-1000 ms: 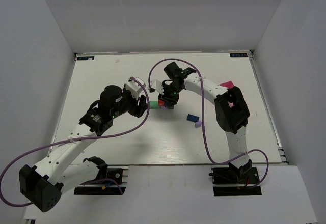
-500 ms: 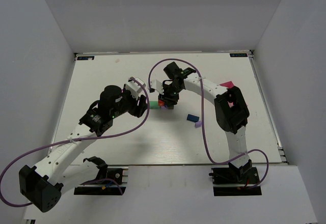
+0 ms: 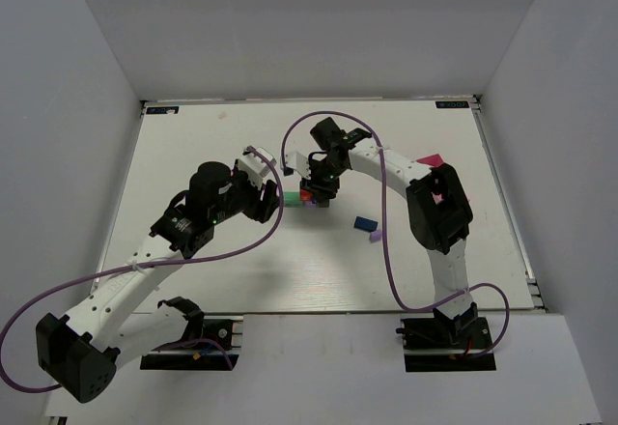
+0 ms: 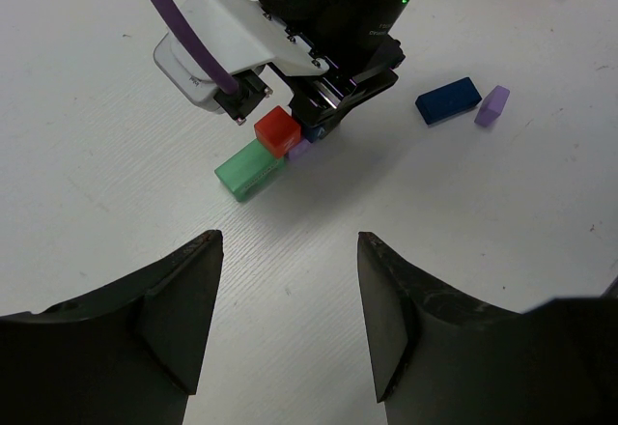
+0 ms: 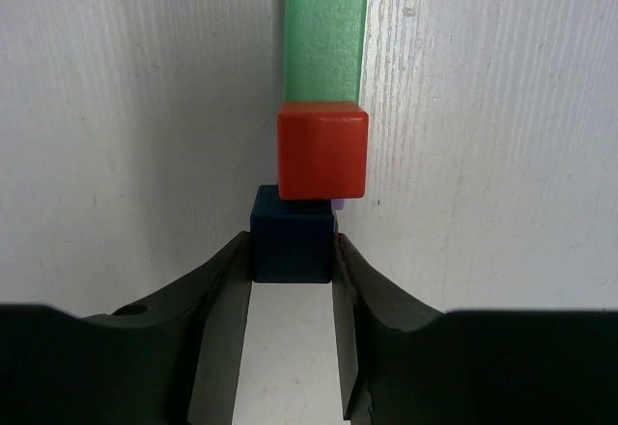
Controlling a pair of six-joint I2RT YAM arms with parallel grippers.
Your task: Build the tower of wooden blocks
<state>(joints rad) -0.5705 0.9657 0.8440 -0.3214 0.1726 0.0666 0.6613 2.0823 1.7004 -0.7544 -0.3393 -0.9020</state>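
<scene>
Top view: finds the tower (image 3: 304, 196) at centre, grippers close by, loose dark blue and lilac blocks to its lower right. Left wrist: shows left gripper (image 4: 287, 241) spread and empty at bottom edge, open table up to green bar (image 4: 249, 169). Right wrist: shows right gripper (image 5: 293, 251) clamped on dark blue cube (image 5: 293, 232), lower centre, just below red cube (image 5: 322, 150).

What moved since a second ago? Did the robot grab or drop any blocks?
Nothing visibly changed. The right gripper still clamps the dark blue cube next to the red block. The left gripper stays open and empty, hovering short of the tower.
</scene>
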